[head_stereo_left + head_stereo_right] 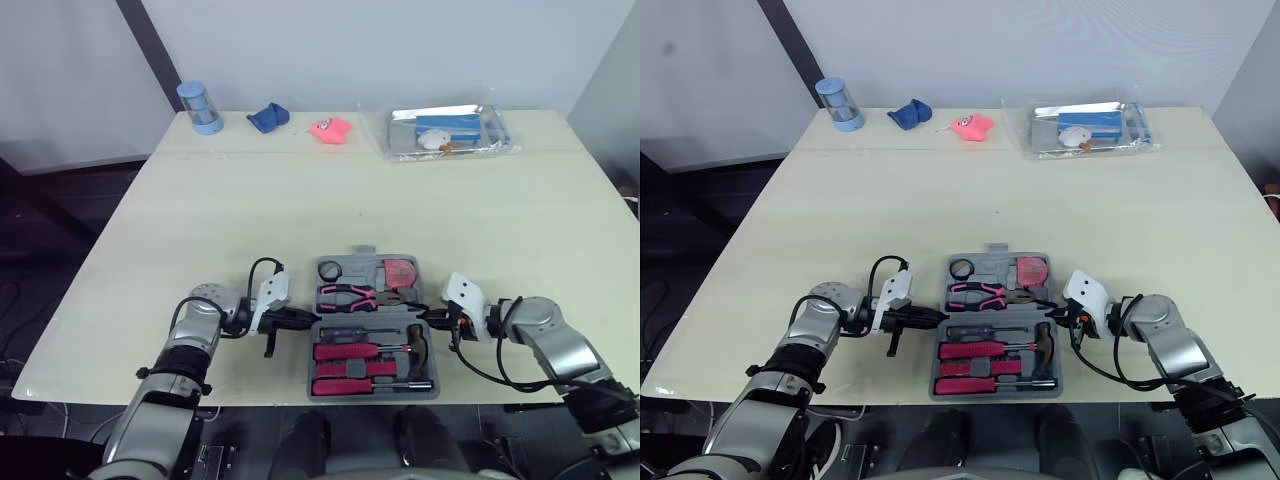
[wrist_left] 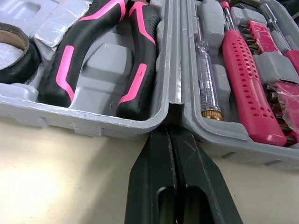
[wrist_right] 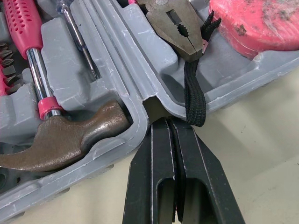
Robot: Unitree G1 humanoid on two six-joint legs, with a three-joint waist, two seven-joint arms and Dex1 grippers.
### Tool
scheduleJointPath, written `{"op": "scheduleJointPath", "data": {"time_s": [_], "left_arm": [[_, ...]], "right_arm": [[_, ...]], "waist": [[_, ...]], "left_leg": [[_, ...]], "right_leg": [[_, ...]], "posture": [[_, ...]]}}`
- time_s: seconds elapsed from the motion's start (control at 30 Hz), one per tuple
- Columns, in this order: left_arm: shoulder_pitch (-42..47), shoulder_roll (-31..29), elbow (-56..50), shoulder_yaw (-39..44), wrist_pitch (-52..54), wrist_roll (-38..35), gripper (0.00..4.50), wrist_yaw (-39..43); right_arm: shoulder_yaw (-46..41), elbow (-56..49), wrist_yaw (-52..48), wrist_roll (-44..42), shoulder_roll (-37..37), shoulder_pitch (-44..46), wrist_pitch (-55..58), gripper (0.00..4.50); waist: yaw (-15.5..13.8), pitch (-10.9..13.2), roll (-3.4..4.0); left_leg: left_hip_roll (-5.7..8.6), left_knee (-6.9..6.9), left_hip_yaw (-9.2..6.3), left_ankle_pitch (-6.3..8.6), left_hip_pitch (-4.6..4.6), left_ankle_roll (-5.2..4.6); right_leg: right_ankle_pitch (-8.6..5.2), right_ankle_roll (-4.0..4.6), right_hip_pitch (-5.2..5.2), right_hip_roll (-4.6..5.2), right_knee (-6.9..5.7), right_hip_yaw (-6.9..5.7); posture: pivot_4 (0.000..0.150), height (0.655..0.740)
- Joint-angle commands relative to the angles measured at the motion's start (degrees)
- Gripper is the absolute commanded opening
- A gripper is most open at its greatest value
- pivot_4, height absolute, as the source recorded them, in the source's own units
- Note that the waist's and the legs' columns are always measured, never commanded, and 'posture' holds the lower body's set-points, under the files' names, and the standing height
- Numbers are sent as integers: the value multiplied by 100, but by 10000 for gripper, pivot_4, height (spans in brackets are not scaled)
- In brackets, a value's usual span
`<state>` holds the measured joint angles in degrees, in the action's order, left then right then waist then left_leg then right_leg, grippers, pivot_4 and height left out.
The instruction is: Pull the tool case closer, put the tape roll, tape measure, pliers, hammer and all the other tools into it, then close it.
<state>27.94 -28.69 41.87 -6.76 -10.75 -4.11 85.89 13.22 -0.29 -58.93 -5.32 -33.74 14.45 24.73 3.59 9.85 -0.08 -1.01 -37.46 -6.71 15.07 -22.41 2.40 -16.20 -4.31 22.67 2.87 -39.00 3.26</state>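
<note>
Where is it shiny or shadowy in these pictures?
Left wrist view: light glares pale off the cream table beside the shut black left gripper, and the open grey plastic tool case casts a thin shadow under its edge. Left eye view: the crinkly clear plastic bag at the table's far edge glints. Right wrist view: the brown hammer head gleams.

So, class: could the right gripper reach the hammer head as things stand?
Probably yes: the hammer lies uncovered in the open tool case, past only its rim from the shut right gripper.
</note>
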Motion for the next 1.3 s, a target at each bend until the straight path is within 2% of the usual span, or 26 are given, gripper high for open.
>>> {"op": "scheduleJointPath", "data": {"time_s": [0.03, 0.6, 1.0, 1.1, 1.2, 1.23, 1.27, 1.3], "left_arm": [[-5, 85, -61, -147, -24, -36, 112, 28], [1, 14, -35, -98, -43, -45, 112, -19], [-177, -563, -377, 269, -128, -352, 112, -97], [-343, -666, -827, 497, 45, -712, 112, -69], [-750, -731, -1852, 754, 503, -1434, 112, 158], [-902, -736, -2198, 810, 685, -1680, 0, 223], [-1086, -735, -2568, 839, 870, -1917, 0, 274], [-1254, -731, -2871, 843, 1006, -2080, 0, 291]], "right_arm": [[157, -287, -170, -184, 62, -27, -24, 0], [148, -187, -116, -101, 39, -15, -143, 0], [-670, -265, 123, -326, -456, -350, -369, 0], [-995, -218, 208, -638, -401, -286, -53, 0], [-1353, -94, 482, -1085, -156, -24, 647, 0], [-1453, -61, 542, -1251, -75, 63, 919, 4115], [-1528, -2, 557, -1415, -5, 154, 1170, 4115], [-1588, 57, 572, -1557, 53, 243, 1404, 7321]], "waist": [[0, 0, 0], [12, 0, 0], [35, 0, 0], [27, 1, -1], [48, 1, 0], [50, 1, 0], [55, 1, 0], [57, 0, 0]], "left_leg": [[0, 0, 0, 0, 0, 0], [0, 0, -1, 0, 1, 0], [-1, 0, -2, 1, 0, -1], [-1, 0, -2, 1, -1, -1], [-2, 0, -2, 1, -2, -1], [-4, 0, -1, 1, -2, -1], [-4, 0, -1, 1, -2, -1], [-4, 1, 0, 1, -1, -1]], "right_leg": [[0, 0, 0, 0, 0, 0], [0, 0, 0, 0, -1, 0], [0, 0, 1, -1, -3, 0], [0, 0, 1, -1, -2, -1], [0, 0, 2, 0, -2, 0], [0, 0, 2, -1, -3, 1], [0, 0, 2, -1, -3, 1], [0, 0, 3, -1, -5, 1]], "posture": [[1500, 7400], [1500, 7400], [1500, 7400], [1500, 7400], [1500, 7400], [1500, 7400], [1500, 7400], [1500, 7400]]}}
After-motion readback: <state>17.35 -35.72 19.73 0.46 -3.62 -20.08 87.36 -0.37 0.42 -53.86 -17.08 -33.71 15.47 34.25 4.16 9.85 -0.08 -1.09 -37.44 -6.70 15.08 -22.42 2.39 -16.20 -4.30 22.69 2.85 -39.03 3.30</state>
